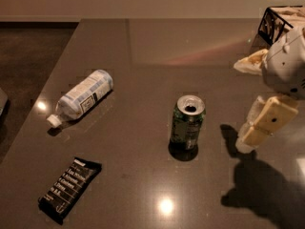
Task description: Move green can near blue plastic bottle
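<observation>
Hovering right of green can (pixel 187 123): my right gripper, open and empty; blue plastic bottle (pixel 82 99) label illegible.

wrist housing (pixel 286 63): off-white to light grey shell, rounded and bulbous, smooth surface, cut off by the right edge of the view
housing details: a few small dark dots on the shell, screws or holes, can't tell which
gripper (pixel 249 138): far right of the view, directly under the wrist housing
gripper colour: cream to tan, matte plastic look
gripper shape: flat elongated slab with squared ends, a paler half-translucent piece just behind it
gripper marking: one small dark dot near mid-slab
</observation>
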You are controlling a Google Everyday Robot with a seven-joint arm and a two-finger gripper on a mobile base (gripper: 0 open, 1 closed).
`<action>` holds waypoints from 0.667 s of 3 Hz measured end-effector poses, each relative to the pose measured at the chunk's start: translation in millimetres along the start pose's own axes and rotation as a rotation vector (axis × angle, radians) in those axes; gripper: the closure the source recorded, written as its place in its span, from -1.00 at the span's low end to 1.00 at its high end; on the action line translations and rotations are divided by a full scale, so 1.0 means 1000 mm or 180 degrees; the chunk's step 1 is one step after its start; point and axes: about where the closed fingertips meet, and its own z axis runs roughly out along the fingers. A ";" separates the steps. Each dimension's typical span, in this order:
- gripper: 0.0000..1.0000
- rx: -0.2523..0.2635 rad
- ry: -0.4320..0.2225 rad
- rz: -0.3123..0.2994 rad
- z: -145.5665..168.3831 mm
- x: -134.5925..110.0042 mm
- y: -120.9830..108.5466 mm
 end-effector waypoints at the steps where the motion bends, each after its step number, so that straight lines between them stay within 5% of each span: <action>1: -1.00 -0.0102 -0.0384 0.0037 0.025 -0.018 0.007; 2: -1.00 -0.0193 -0.0670 0.0056 0.042 -0.039 0.006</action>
